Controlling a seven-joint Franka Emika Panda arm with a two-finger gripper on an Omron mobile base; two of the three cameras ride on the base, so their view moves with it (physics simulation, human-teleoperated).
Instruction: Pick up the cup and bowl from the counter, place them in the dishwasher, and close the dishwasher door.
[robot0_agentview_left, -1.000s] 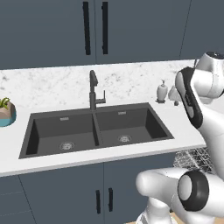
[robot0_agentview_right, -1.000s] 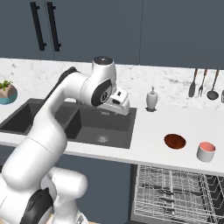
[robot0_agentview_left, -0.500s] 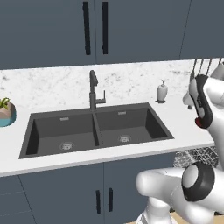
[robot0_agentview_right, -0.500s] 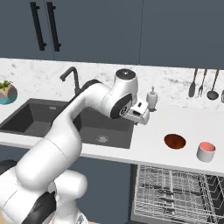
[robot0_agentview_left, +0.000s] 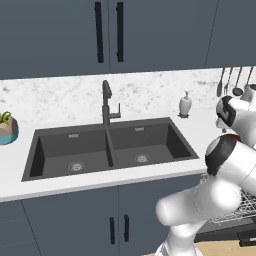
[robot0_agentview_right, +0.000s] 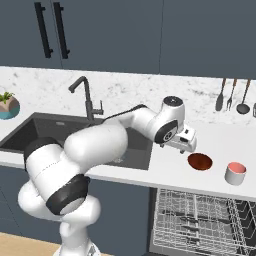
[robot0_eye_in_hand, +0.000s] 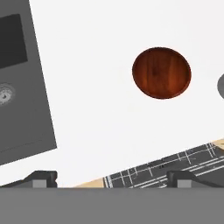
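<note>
The dark red-brown bowl (robot0_agentview_right: 200, 161) sits on the white counter (robot0_agentview_right: 165, 172) right of the sink, upright and empty. The pale cup (robot0_agentview_right: 235, 173) with its red-orange inside stands just right of it. My gripper (robot0_agentview_right: 186, 148) hovers above the counter a little left of the bowl. In the hand view the bowl (robot0_eye_in_hand: 162, 72) lies up and right of centre, and the cup's grey edge (robot0_eye_in_hand: 221, 85) pokes in at the right. My gripper (robot0_eye_in_hand: 111, 179) is open, fingertips (robot0_eye_in_hand: 41, 178) far apart, nothing between them. The dishwasher (robot0_agentview_right: 200, 225) stands open below, wire racks showing.
The black double sink (robot0_agentview_left: 110, 147) with its faucet (robot0_agentview_left: 106, 102) lies left of my hand. A white soap dispenser (robot0_agentview_left: 185, 105) stands at the back of the counter. Utensils (robot0_agentview_right: 232, 95) hang on the wall. A teal plant pot (robot0_agentview_left: 6, 129) sits far left.
The arm has swung right from over the sink, past the soap dispenser, to the counter beside the bowl. Bowl and cup have not moved.
</note>
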